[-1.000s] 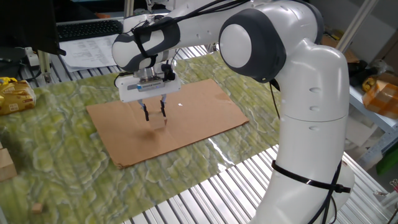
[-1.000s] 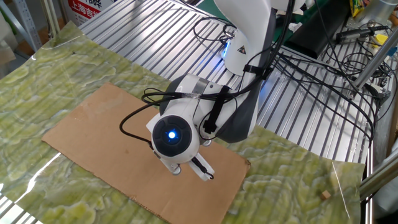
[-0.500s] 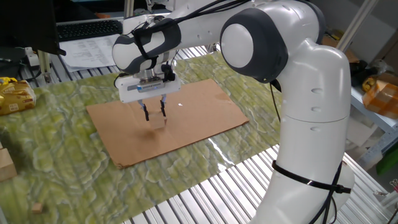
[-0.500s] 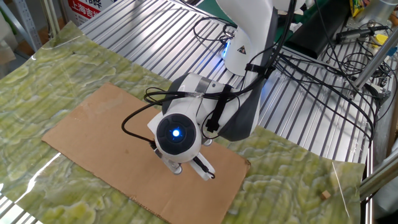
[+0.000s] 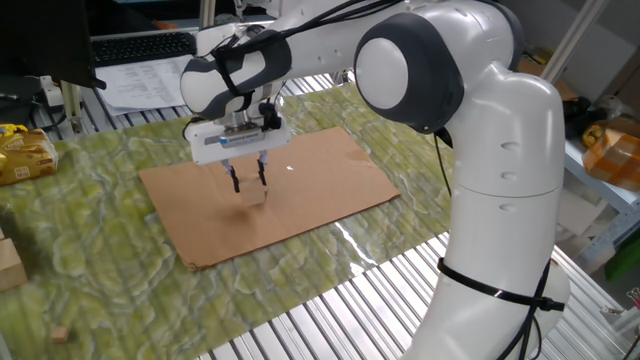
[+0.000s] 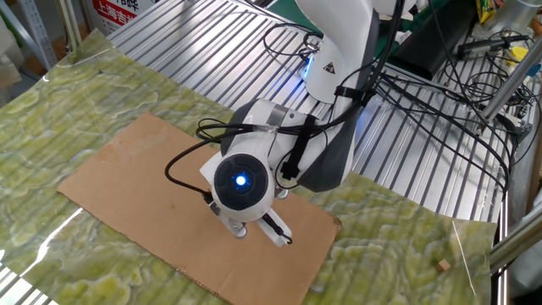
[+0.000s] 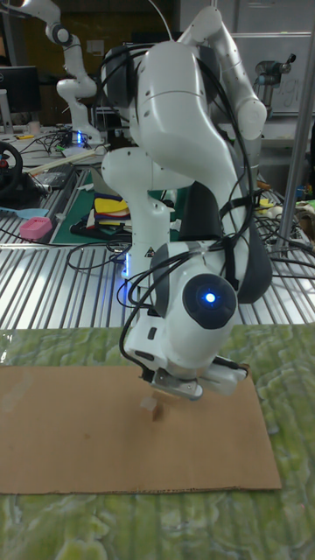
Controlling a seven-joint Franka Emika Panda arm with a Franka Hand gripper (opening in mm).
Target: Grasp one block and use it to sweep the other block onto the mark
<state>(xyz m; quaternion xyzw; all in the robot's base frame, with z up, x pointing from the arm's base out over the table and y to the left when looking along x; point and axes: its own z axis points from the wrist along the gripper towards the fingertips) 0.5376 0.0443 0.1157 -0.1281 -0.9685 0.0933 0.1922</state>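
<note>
One tan block point(image 7: 148, 402) sits at the gripper's point(image 5: 248, 187) fingertips, mid-cardboard point(image 5: 180, 205); I cannot tell which block it is. The fingers stand slightly parted, and whether they clamp anything is unclear. I cannot make out the mark. If the grasp is already made, next comes sweeping low.

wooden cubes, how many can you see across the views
2. A tan cube is at the gripper fingertips. A stray small cube lies on the green mat, well off the cardboard. The arm may hide more.
</note>
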